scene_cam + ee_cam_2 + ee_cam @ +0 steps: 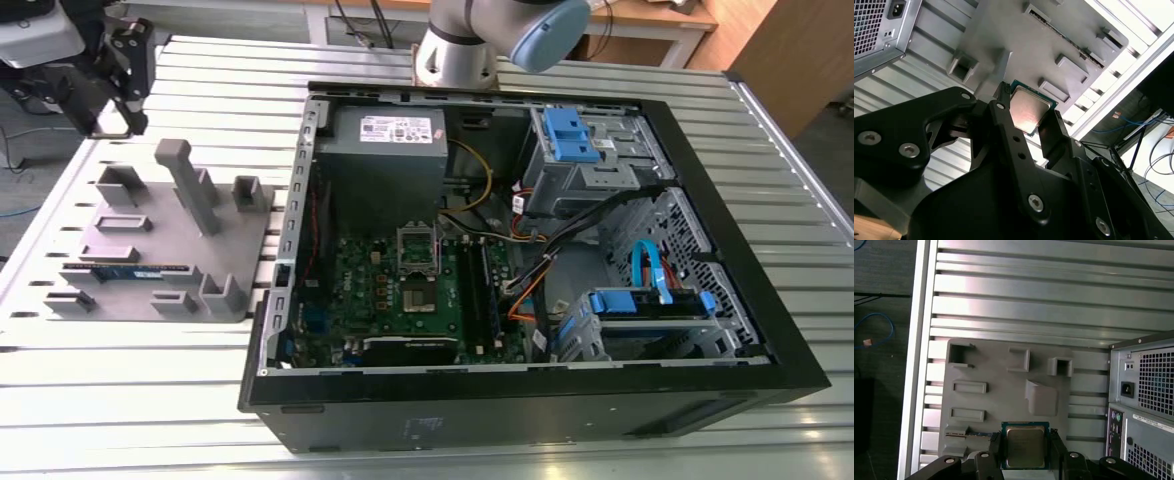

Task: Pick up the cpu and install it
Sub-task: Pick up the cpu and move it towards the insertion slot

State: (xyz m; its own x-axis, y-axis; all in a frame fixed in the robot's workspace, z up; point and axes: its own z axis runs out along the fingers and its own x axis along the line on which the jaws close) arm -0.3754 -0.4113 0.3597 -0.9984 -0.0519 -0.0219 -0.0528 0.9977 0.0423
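My claw [1028,102] is clamped on the cpu [1025,446], gripping two opposite edges, with the grey holder [1004,405] just beyond my fingertips. I'd guess it's light, stiff and slick, and delicate underneath, so edges only.

Even, bright indoor light, pale sheen on the slatted table [134,400] strongest toward seven o'clock in the exterior view, computer case [467,405] interior dimmer, soft shadows, pinkish glare on the chip [1028,111] top
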